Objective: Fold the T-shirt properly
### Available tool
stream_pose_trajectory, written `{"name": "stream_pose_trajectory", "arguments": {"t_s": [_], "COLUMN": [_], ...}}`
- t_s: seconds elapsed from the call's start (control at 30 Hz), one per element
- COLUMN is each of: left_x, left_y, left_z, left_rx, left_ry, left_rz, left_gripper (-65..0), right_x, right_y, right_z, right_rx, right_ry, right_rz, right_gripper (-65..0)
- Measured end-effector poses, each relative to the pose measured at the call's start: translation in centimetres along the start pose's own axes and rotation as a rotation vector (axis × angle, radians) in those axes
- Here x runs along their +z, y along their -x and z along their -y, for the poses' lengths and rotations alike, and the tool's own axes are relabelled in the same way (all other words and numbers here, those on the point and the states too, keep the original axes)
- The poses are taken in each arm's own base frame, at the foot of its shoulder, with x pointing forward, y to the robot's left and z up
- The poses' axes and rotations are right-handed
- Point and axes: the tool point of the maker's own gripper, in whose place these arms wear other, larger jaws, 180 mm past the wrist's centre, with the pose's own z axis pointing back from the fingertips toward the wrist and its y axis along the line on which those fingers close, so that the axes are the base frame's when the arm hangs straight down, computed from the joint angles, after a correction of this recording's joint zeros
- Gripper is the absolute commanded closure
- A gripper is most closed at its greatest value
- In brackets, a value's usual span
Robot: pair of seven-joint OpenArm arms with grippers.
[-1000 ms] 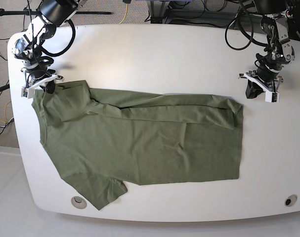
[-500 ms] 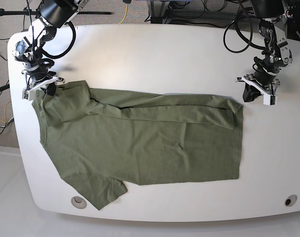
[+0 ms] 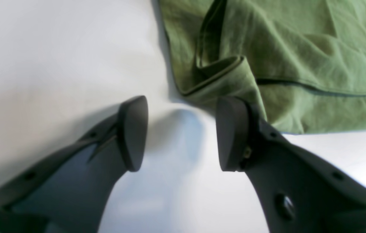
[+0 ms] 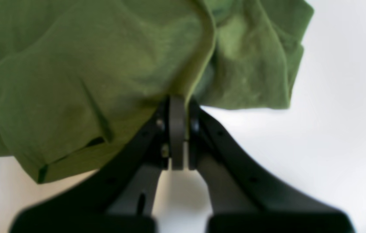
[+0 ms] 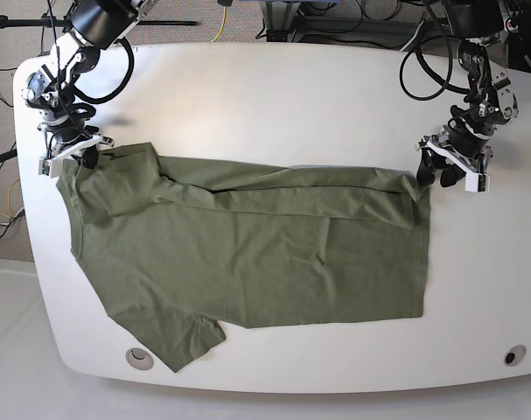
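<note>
At upper left of the base view, the right gripper (image 5: 70, 154) clenches the olive-green cotton T-shirt (image 5: 248, 254); at right, the left gripper (image 5: 442, 171) stands released beside its corner.

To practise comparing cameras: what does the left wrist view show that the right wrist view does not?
Only the left wrist view: the left end effector open, empty, beside the T-shirt corner. Only the right wrist view: the right end effector shut on a fold of cloth. Both: green shirt on the white table.
</note>
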Motion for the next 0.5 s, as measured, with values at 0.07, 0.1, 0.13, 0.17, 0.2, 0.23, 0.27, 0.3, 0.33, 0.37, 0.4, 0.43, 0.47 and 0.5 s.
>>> {"name": "stream_pose_trajectory", "arguments": {"t_s": [0.07, 0.1, 0.13, 0.17, 0.2, 0.23, 0.27, 0.3, 0.33, 0.37, 0.4, 0.43, 0.47, 0.5], "left_x": [-0.04, -0.06, -0.05, -0.01, 0.0, 0.02, 0.0, 0.02, 0.0, -0.02, -0.02, -0.02, -0.05, -0.07], "left_y": [-0.02, -0.07, -0.12, -0.08, -0.08, -0.03, -0.11, -0.08, -0.17, -0.23, -0.23, -0.25, -0.26, -0.1], "left_z": [-0.04, -0.04, -0.02, 0.05, 0.08, 0.1, 0.15, 0.18, 0.24, 0.26, 0.29, 0.36, 0.37, 0.44], "left_rx": [-0.005, -0.005, -0.009, -0.02, -0.034, -0.039, -0.042, -0.043, -0.046, -0.051, -0.053, -0.056, -0.059, -0.059], "left_ry": [-0.003, -0.005, -0.005, -0.007, -0.009, -0.009, -0.008, -0.008, -0.007, -0.008, -0.008, -0.007, -0.008, -0.006], "left_rz": [-0.005, -0.007, -0.01, -0.023, -0.036, -0.044, -0.048, -0.052, -0.057, -0.063, -0.067, -0.073, -0.078, -0.087], "left_gripper": [-25.7, -24.3, -23.9, -23.5, -23.1, -22.7, -22.3, -21.9, -21.8, -21.6, -19.9, -18.3, -18.0, -17.7], "right_x": [0.0, 0.0, 0.01, 0.01, 0.01, 0.01, 0.01, 0.01, 0.0, 0.0, 0.0, 0.0, 0.0, 0.01], "right_y": [0.02, 0.0, 0.03, 0.02, 0.02, 0.02, 0.03, 0.02, 0.04, 0.05, 0.05, 0.04, 0.06, 0.01], "right_z": [0.02, 0.02, 0.02, 0.02, 0.01, 0.01, 0.0, -0.01, -0.02, -0.03, -0.03, -0.04, -0.04, -0.04], "right_rx": [0.0, 0.001, 0.0, 0.001, 0.001, 0.001, 0.001, 0.001, 0.0, 0.0, 0.0, 0.0, 0.0, 0.001], "right_ry": [0.001, 0.001, 0.001, 0.001, 0.001, 0.001, 0.001, 0.001, 0.001, 0.0, 0.0, 0.0, 0.0, 0.0], "right_rz": [-0.001, -0.001, -0.001, -0.001, -0.001, -0.001, -0.001, -0.001, -0.001, -0.001, -0.001, -0.001, -0.001, 0.0], "right_gripper": [0.0, 0.0, 0.0, 0.0, 0.0, 0.0, 0.0, 0.0, 0.0, 0.0, 0.0, 0.0, 0.0, 0.0]}}
